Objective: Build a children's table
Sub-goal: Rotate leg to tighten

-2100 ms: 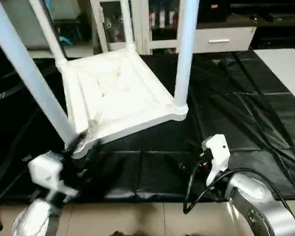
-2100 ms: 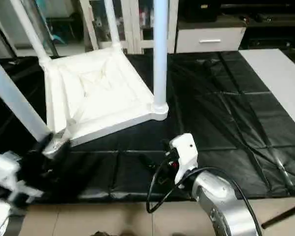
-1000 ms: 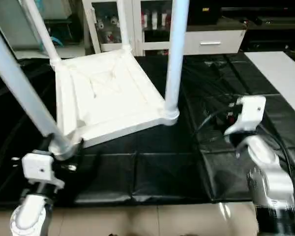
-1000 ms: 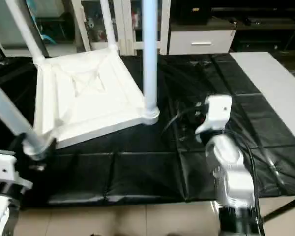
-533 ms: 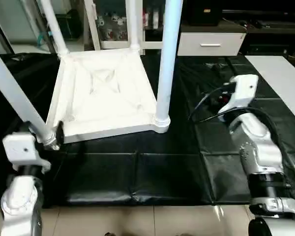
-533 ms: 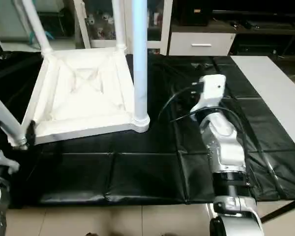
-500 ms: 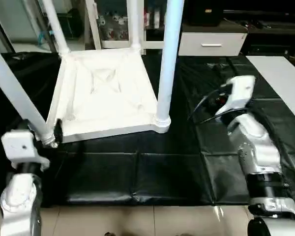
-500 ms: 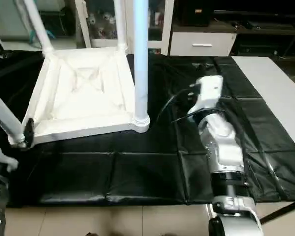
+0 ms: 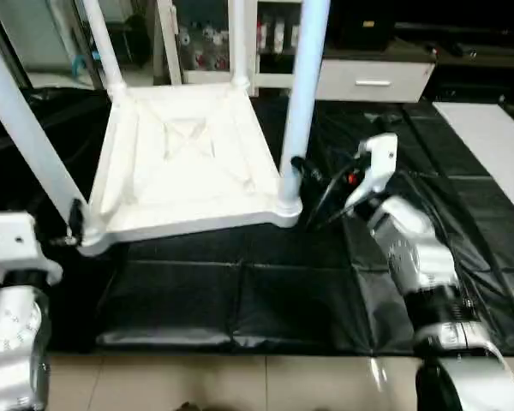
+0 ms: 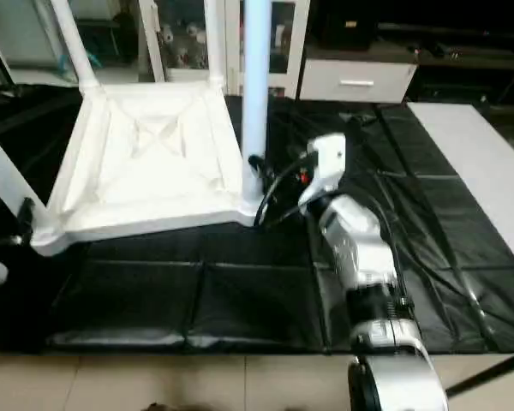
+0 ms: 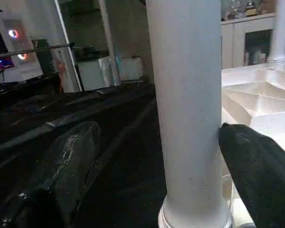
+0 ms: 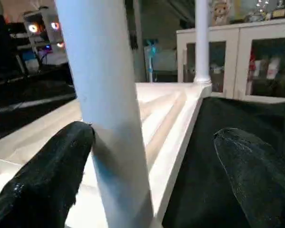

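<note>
The table (image 9: 184,163) lies upside down on the black mat (image 9: 265,291), ribbed underside up, with all four legs standing in its corner sockets. Behind it stands a white glass-door cabinet (image 9: 206,38), and beside that a white drawer unit (image 9: 373,81). A pale board (image 9: 493,141) lies at the mat's far right edge. Bare tile floor (image 9: 240,381) runs along the near edge of the mat.

My left fingers (image 11: 152,175) are spread wide around the near-left leg (image 11: 185,109), low by its socket; one finger (image 11: 259,175) touches the leg, the other (image 11: 66,166) stands clear of it. In the head view they (image 9: 73,224) sit at the table's near-left corner, with my left forearm (image 9: 13,325) below.

My right fingers (image 12: 147,175) are also spread, set about the near-right leg (image 12: 109,104) just above its socket. One finger (image 12: 52,175) touches the leg's side; the other (image 12: 256,175) is well apart from it, over the mat. From above, they (image 9: 301,171) meet the leg (image 9: 301,94) on its right side, and my own black cables (image 9: 330,193) loop beside the wrist.

The mat to the right of the table is open out to the pale board. On the left, the mat continues past the table's edge. The far-right leg rises in front of the cabinet, close to it.
</note>
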Tool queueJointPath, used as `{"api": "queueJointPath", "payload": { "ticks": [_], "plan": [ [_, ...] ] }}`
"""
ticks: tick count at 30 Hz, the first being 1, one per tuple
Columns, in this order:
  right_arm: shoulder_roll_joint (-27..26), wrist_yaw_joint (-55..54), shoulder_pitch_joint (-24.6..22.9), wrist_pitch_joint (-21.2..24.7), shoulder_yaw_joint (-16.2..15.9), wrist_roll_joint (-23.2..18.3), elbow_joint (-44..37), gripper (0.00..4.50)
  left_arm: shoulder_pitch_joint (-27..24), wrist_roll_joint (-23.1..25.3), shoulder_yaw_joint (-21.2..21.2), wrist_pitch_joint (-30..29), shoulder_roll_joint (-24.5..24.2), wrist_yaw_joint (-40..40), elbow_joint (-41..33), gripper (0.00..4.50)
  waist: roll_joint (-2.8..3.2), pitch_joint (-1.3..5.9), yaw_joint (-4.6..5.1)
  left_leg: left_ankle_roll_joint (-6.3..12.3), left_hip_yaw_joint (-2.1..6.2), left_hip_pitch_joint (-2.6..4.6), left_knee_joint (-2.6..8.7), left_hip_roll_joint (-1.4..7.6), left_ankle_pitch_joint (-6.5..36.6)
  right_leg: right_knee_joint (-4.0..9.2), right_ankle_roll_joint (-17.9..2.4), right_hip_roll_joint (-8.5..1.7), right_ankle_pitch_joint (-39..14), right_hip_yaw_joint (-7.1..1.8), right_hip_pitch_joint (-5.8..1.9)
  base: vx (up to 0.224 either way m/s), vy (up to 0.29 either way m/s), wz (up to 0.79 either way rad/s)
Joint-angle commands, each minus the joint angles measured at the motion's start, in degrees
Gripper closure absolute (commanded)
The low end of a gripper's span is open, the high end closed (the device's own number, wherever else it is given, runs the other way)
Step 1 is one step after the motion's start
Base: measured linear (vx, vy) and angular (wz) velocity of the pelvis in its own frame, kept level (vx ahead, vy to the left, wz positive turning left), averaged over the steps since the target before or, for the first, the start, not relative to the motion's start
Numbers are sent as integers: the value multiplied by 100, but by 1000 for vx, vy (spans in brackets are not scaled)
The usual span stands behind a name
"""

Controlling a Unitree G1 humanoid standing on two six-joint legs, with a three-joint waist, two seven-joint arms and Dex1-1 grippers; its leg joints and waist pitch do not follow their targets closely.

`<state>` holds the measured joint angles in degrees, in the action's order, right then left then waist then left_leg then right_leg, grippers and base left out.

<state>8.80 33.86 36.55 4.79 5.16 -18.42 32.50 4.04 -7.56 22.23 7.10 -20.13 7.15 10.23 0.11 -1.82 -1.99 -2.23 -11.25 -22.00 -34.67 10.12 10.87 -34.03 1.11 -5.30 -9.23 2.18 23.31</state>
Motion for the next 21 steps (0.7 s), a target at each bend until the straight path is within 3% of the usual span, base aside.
{"api": "queueJointPath", "payload": {
  "ticks": [1,10,17,21],
  "plan": [
    [45,186,126,-47,61,-93,117,2,128,-91,125,-48,-111,29,166,1,55,303,-6,-64,131,159,501,253,1856,347,-1045,-191,-1366,-147,-135,0,0,0],
    [-53,1072,603,-344,-149,10,1094,2,933,-397,85,37,-457,614,1030,1,80,335,-9,-72,135,155,489,247,1801,279,-1309,-208,-1044,-134,-151,0,0,0],
    [-131,1132,1343,-680,-129,218,2278,2,1614,-992,210,-404,-922,1678,2127,1,88,352,-39,10,96,167,460,247,1426,197,-1592,-202,-529,-119,-175,0,0,0],
    [-160,1619,1556,-659,-236,286,2576,2,1824,-1194,164,-624,-1209,2574,2648,1,107,344,-93,45,77,168,462,261,1423,176,-1658,-206,-580,-107,-182,0,0,0]
  ]
}}
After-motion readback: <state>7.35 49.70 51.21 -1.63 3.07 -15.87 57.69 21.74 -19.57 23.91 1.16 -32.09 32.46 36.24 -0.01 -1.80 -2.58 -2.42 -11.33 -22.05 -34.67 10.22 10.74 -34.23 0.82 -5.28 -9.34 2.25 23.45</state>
